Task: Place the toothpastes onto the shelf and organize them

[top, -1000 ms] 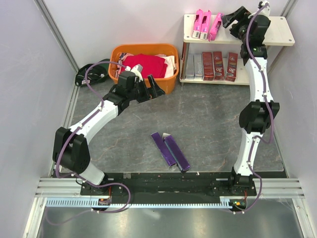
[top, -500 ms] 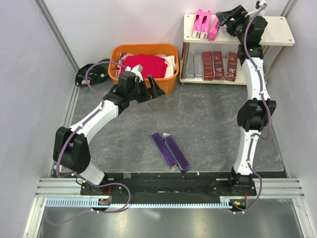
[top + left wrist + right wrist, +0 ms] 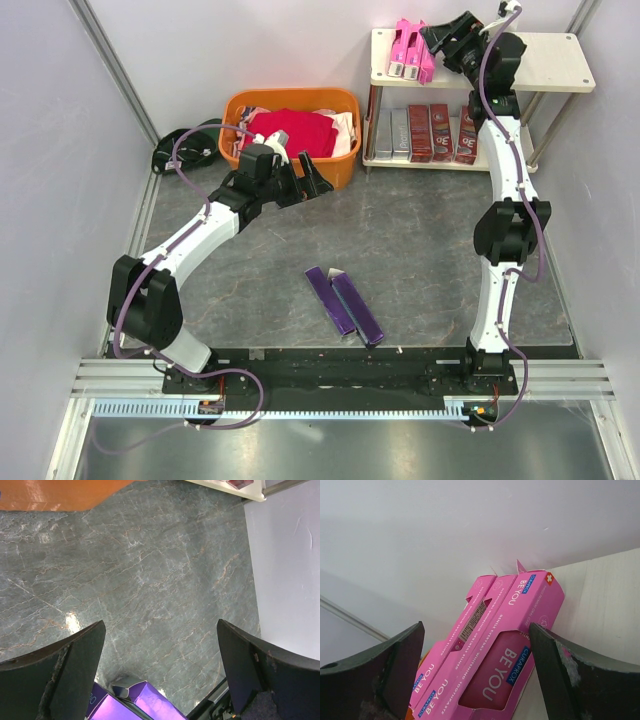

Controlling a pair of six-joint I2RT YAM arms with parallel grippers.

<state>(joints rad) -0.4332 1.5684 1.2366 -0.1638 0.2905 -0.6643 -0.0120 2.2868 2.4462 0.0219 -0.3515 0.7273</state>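
Toothpastes (image 3: 410,52) are in three spots: two on the shelf (image 3: 560,62) and one out on the grey table (image 3: 420,230).

Furthest left of the shelf, the left gripper (image 3: 308,183) hangs over the table by the near wall of the orange basket (image 3: 338,168). The basket stands just beside the shelf's left posts with a red cloth (image 3: 292,130) heaped in it. This claw is spread wide with nothing between its fingers. Its wrist camera looks through the gap (image 3: 160,625) at bare table.

Well in front of the shelf and off to its left, two purple boxes (image 3: 343,305) lie flat on the table, side by side and touching, angled toward the arm bases. The ends of both show at the bottom of the left wrist view (image 3: 150,702).

On the shelf's lower board, the grey boxes (image 3: 391,132) sit at the left end. The red boxes (image 3: 441,132) are lined up just to their right.

On the top board, the pink boxes (image 3: 404,48) are bunched at the left end, pressed against each other. The right gripper (image 3: 440,35) hovers just at their right side. Its claw is wide. In its wrist view (image 3: 475,630) the fingers stand either side of the pink boxes (image 3: 490,655), which lie on the board (image 3: 600,610), not lifted.
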